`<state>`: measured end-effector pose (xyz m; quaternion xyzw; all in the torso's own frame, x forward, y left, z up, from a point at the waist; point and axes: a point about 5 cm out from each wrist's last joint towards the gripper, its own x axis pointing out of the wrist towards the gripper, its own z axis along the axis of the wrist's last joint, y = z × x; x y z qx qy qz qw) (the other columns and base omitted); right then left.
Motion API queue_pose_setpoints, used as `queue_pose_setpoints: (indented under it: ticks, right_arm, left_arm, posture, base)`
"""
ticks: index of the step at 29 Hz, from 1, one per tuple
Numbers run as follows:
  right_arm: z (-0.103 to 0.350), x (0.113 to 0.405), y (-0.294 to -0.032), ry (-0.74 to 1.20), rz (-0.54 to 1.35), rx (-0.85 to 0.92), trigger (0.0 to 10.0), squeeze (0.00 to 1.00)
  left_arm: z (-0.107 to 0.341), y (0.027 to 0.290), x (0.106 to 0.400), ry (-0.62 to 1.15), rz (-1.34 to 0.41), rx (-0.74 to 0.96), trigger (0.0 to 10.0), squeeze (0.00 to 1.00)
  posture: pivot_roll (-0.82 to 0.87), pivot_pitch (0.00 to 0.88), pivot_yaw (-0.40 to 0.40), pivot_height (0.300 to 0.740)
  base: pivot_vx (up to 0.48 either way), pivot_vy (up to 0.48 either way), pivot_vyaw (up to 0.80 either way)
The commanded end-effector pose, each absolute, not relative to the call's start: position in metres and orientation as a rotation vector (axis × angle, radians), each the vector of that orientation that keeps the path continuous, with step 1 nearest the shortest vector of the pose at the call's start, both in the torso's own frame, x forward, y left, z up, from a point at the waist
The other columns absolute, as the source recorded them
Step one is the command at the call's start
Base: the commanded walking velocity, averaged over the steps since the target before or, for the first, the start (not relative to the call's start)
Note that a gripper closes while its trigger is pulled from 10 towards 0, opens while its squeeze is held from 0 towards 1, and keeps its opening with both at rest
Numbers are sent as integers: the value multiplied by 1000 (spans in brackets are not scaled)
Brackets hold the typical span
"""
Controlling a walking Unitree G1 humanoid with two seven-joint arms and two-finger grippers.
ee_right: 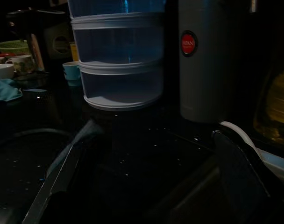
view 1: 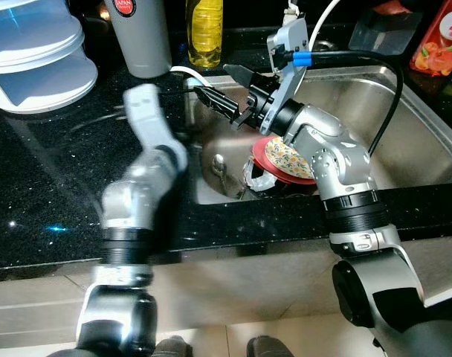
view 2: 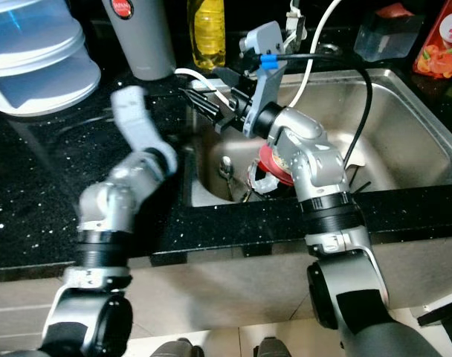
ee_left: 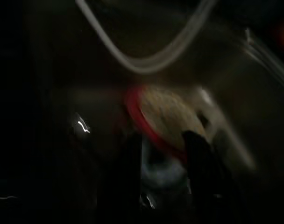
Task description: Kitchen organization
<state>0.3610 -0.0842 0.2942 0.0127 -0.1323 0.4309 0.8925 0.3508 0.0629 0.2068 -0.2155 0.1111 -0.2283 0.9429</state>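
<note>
Head views bright, left arm (view 1: 148, 149) motion-blurred; wrist views dark.

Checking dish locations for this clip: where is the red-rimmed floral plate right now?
The red-rimmed floral plate lies in the steel sink, near its front left, beside a spoon and partly under the right arm.

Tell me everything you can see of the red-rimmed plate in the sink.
The red-rimmed plate is round, with a cream face printed in a small floral pattern inside a red rim; it looks ceramic or melamine. It sits tilted, not flat, at the front of the steel sink, resting on other dishes whose kind I cannot make out. The right arm's wrist hides its right part. A spoon lies apart to its left. Neither end effector touches it.
</note>
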Motion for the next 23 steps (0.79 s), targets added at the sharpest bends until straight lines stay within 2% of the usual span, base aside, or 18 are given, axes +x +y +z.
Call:
queue_pose_setpoints:
  ticks: [1,4,10,13,15,16,18,19,23]
  right_arm:
    - [295,363,-91,-286,864,25,10000,0]
    - [296,364,-96,-290,837,22,10000,0]
    - [296,371,-109,-294,703,43,10000,0]
    - [295,376,-117,-293,596,68,10000,0]
    - [294,380,-129,-294,444,53,10000,0]
    - [294,380,-129,-294,444,53,10000,0]
    - [292,380,-136,-290,355,77,10000,0]
    - [291,380,-138,-287,339,94,10000,0]
    - [289,378,-146,-296,244,115,10000,0]
  left_arm:
    - [208,53,344,217,-571,-535,10000,0]
    - [248,69,339,7,-665,-678,10000,0]
    - [282,109,331,-204,-680,-629,10000,0]
    - [285,122,330,-238,-599,-506,10000,0]
    - [275,129,332,-164,-468,-254,10000,0]
    - [275,129,332,-164,-468,-254,10000,0]
    - [264,132,331,-120,-373,-31,10000,0]
    - [262,132,330,-117,-359,17,10000,0]
    - [255,129,321,-80,-346,-12,10000,0]
  posture:
    - [73,89,6,740]
    - [74,88,9,740]
    - [80,85,13,740]
    - [89,83,17,740]
    - [93,80,25,740]
    - [93,80,25,740]
    - [96,79,34,740]
    - [96,79,34,740]
    - [96,78,55,740]
  base:
    - [0,0,0]
    - [0,0,0]
    - [0,0,0]
    - [0,0,0]
    - [0,0,0]
    - [0,0,0]
    - [0,0,0]
    - [0,0,0]
    - [0,0,0]
